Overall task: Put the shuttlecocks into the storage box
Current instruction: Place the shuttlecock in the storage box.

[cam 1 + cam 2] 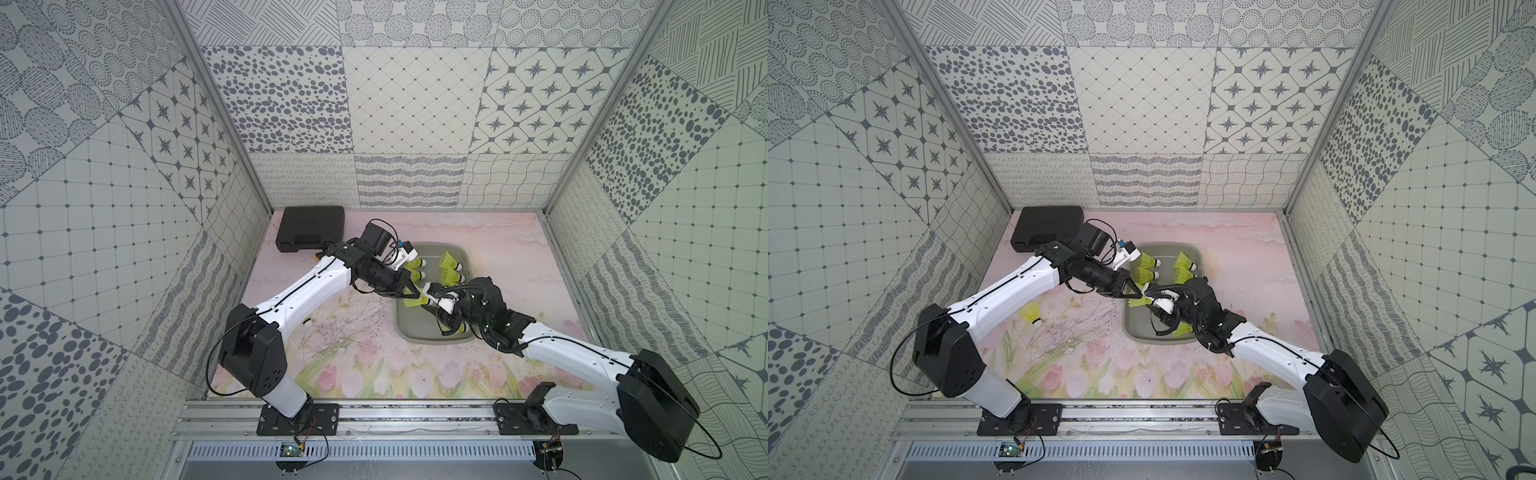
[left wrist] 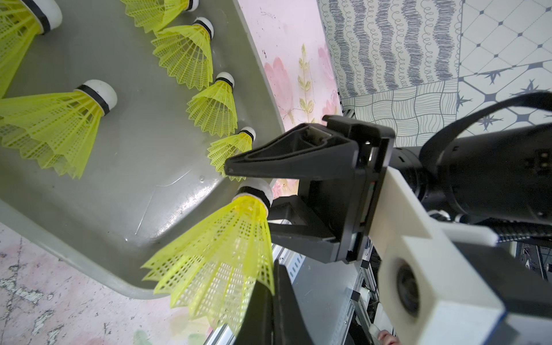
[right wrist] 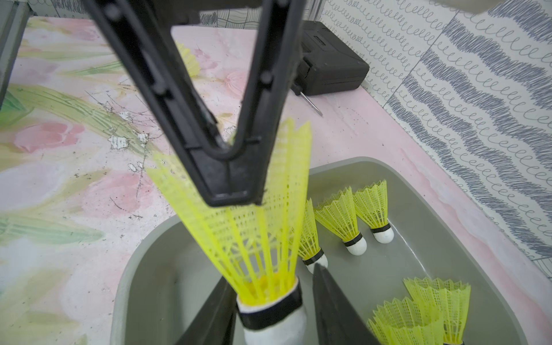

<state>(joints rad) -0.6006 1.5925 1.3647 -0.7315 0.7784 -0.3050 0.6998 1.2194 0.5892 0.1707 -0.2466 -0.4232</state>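
Over the near-left part of the grey storage box point(image 1: 432, 338) point(image 1: 1154, 338) hangs one neon-yellow shuttlecock point(image 1: 411, 304) point(image 1: 1136, 303) point(image 2: 233, 248). My left gripper point(image 1: 417, 296) point(image 2: 273, 286) is shut on the rim of its skirt. My right gripper point(image 3: 270, 274) point(image 2: 254, 194) stands round its white cork; one finger touches the cork and a thin gap shows at the other. Several shuttlecocks point(image 1: 451, 262) point(image 2: 185, 53) point(image 3: 340, 218) lie in the box. Another shuttlecock point(image 1: 1031, 313) point(image 3: 188, 58) lies on the table under my left arm.
A black hard case point(image 1: 311, 228) point(image 3: 331, 68) sits at the back left, with a screwdriver tip point(image 3: 312, 104) poking out beside it. Patterned walls close in the back and both sides. The table is a pink floral mat point(image 1: 374, 365).
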